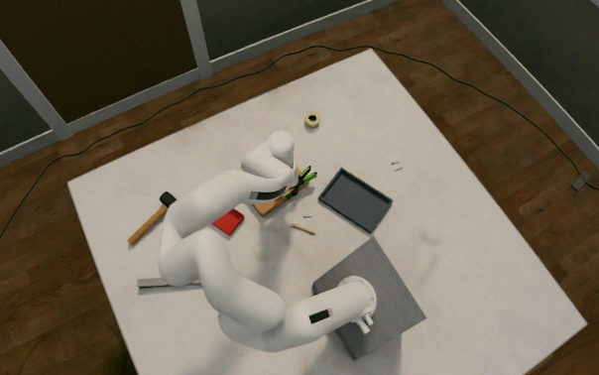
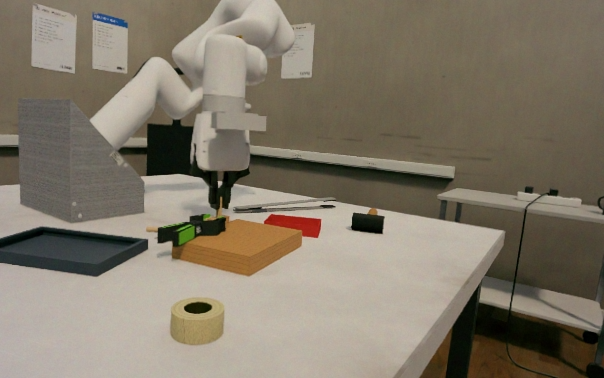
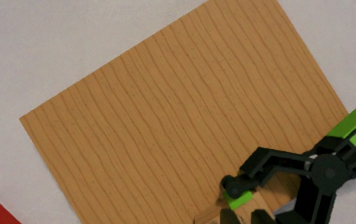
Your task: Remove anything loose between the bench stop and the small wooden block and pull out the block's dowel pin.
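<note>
The wooden bench board (image 1: 268, 205) (image 2: 240, 245) (image 3: 175, 125) lies on the white table. The black and green spring clamp (image 1: 304, 178) (image 2: 190, 231) (image 3: 300, 175) holds the small wooden block (image 3: 206, 217), mostly hidden, against the bench stop. My gripper (image 2: 220, 196) (image 3: 241, 218) points straight down over the block and is shut on the thin upright dowel pin (image 2: 220, 204). The pin's lower end reaches down to the block. I cannot tell whether it is still in the hole. In the overhead view the arm hides the gripper and the block.
A small wooden stick (image 1: 303, 228) lies on the table near a dark tray (image 1: 355, 199) (image 2: 65, 250). Also on the table are a red tray (image 1: 229, 220) (image 2: 293, 225), a hammer (image 1: 149, 223), a tape roll (image 1: 311, 117) (image 2: 197, 320), a steel ruler (image 2: 285, 203) and the arm's grey base block (image 2: 65, 160).
</note>
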Available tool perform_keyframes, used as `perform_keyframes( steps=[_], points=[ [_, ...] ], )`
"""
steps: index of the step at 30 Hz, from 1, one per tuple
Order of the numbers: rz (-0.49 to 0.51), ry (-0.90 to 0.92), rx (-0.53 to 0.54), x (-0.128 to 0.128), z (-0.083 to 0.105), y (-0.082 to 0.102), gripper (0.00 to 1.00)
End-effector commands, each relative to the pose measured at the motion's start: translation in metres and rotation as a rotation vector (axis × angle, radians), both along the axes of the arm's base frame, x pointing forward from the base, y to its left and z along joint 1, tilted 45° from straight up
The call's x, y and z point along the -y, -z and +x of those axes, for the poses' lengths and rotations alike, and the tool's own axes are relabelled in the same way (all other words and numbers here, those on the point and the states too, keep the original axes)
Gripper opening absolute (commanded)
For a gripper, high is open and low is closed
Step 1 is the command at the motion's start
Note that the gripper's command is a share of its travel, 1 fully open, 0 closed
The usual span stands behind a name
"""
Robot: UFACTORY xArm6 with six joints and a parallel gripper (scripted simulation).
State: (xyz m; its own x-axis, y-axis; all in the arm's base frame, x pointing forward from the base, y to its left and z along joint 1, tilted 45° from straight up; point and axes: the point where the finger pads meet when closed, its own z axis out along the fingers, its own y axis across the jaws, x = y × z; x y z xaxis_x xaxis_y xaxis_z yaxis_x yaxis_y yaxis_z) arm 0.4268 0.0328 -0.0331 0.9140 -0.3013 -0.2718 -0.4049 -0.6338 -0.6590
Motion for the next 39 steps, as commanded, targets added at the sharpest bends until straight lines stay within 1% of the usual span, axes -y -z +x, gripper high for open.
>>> perform_keyframes(
  steps=[1, 7, 31, 33, 39],
  points=[
    [-0.001, 0.033, -0.032, 0.001, 0.0012, -0.0008, 0.0],
    [0.001, 0.086, -0.086, 0.0013, 0.0012, -0.0011, 0.0],
    [-0.007, -0.129, 0.132, 0.0017, 0.0012, -0.0015, 0.0],
    [-0.007, -0.129, 0.132, 0.0017, 0.0012, -0.0015, 0.0],
    [-0.009, -0.184, 0.188, 0.0018, 0.0011, -0.0015, 0.0]
  ],
)
